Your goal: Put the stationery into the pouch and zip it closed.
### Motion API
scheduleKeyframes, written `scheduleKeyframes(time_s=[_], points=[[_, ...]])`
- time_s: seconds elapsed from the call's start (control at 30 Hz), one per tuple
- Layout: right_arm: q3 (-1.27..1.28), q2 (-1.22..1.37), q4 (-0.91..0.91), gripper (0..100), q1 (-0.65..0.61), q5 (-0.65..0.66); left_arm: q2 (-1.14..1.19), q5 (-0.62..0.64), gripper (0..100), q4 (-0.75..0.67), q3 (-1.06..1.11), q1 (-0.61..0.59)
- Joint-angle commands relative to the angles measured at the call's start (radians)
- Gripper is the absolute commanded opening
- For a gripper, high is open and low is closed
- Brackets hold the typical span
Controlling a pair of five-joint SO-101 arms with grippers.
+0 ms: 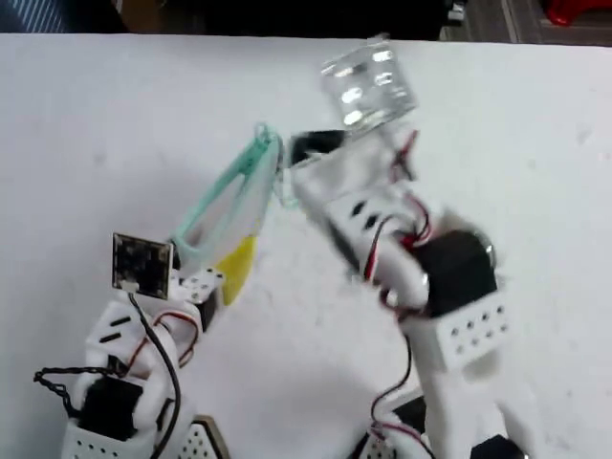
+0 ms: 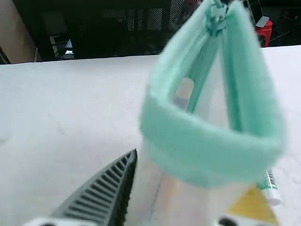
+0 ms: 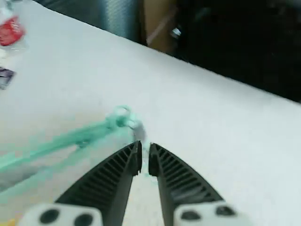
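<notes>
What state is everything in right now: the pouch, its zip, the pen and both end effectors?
Pouch, mouth wide open.
Zip, undone, with its slider at the end of the pouch farthest from the left arm.
Pen, against the pouch's clear side; I can't tell whether it is inside.
Left end effector, shut on the pouch.
Right end effector, shut, with its tips just short of the slider.

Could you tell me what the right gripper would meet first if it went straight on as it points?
Probably the zipper pull on the pouch, just ahead of the right gripper, slightly off its line; depth is unclear.
</notes>
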Motion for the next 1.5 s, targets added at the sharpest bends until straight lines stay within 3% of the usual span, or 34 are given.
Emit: scheduleKeyframes(time_s=[0.0, 0.13, 0.47, 0.67, 1.03, 1.1, 1.2, 1.37, 1.47], points=[[0.123, -0.018, 0.007, 12.4, 0.154, -0.1, -0.001, 0.012, 23, -0.002, -0.014, 0.005], [0.282, -0.016, -0.018, 25.6, 0.185, -0.144, -0.001, 0.014, 23, -0.002, -0.014, 0.005], [0.523, 0.105, -0.191, 21.5, 0.193, -0.12, -0.001, 0.011, 23, 0.0, -0.012, 0.005], [0.5, 0.361, -0.265, 21.5, 0.24, -0.233, -0.001, 0.011, 23, 0.0, -0.012, 0.005], [0.361, 0.722, -0.292, 21.1, 0.226, -0.233, -0.001, 0.014, 23, 0.003, -0.012, 0.005], [0.327, 0.771, -0.292, 16.8, 0.228, -0.232, -0.001, 0.014, 23, 0.003, -0.012, 0.005], [0.278, 0.835, -0.292, 1.3, 0.228, -0.229, -0.001, 0.014, 23, 0.003, -0.014, 0.005], [0.181, 0.854, -0.269, 1.5, 0.237, -0.129, -0.001, 0.011, 23, 0.003, -0.015, 0.005], [0.072, 0.756, -0.145, 1.5, 0.249, -0.106, -0.001, 0.009, 23, 0.0, -0.014, 0.005]])
